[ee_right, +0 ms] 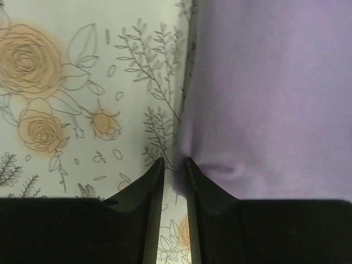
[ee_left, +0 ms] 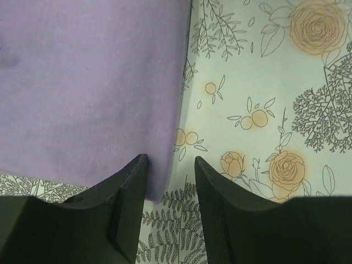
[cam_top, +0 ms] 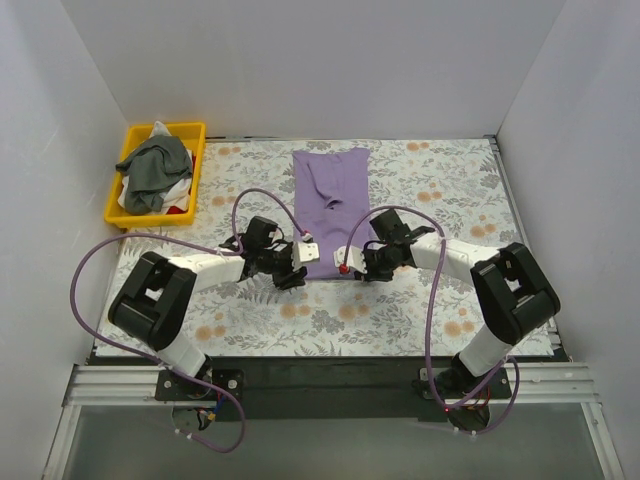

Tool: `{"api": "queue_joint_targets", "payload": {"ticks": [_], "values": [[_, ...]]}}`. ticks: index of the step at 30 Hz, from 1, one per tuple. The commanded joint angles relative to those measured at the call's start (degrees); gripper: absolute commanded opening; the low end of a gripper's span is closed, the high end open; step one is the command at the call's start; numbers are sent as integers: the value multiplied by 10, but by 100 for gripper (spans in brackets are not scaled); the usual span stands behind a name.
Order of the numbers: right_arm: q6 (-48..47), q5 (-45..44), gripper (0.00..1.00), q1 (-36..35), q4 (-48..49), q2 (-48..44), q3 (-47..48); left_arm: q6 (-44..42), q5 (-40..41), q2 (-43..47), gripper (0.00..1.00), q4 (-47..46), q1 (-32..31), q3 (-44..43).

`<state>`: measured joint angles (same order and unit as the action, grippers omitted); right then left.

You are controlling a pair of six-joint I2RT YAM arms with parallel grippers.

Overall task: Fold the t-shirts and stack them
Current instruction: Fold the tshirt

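The lilac t-shirt (cam_top: 330,205) lies folded into a long strip on the middle of the table, running from far to near. My left gripper (cam_top: 298,262) is open at its near left corner; in the left wrist view the gripper (ee_left: 170,165) straddles the cloth's (ee_left: 88,82) corner. My right gripper (cam_top: 352,262) is at the near right corner. In the right wrist view the gripper (ee_right: 175,162) has a narrow gap, with the shirt's (ee_right: 275,82) puckered corner at the tips. The dark grey-green t-shirt (cam_top: 155,170) lies bunched in the yellow tray (cam_top: 195,130).
The yellow tray stands at the far left corner of the table and also holds white and red cloth. White walls close in the table on three sides. The floral tablecloth (cam_top: 450,190) covers the table top.
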<state>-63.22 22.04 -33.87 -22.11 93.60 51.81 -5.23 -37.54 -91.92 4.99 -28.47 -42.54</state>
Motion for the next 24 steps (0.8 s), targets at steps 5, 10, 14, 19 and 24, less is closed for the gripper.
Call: {"api": "queue_joint_targets", "payload": {"ticks": [5, 10, 14, 19, 24], "values": [[0, -25, 37, 0, 25, -13, -46, -48, 26, 0, 36, 7, -4, 23], [3, -37, 37, -1, 27, -5, -48, -63, 37, -15, 26, 14, -10, 20], [6, -46, 25, 0, 31, 3, -47, -59, 43, -24, 14, 20, -12, 15], [16, -65, 1, 0, 30, -7, -44, -58, 33, -12, 0, 28, -12, 10], [34, -54, 1, -1, 20, -48, -33, -44, 7, 14, 0, 41, -12, -4]]}}
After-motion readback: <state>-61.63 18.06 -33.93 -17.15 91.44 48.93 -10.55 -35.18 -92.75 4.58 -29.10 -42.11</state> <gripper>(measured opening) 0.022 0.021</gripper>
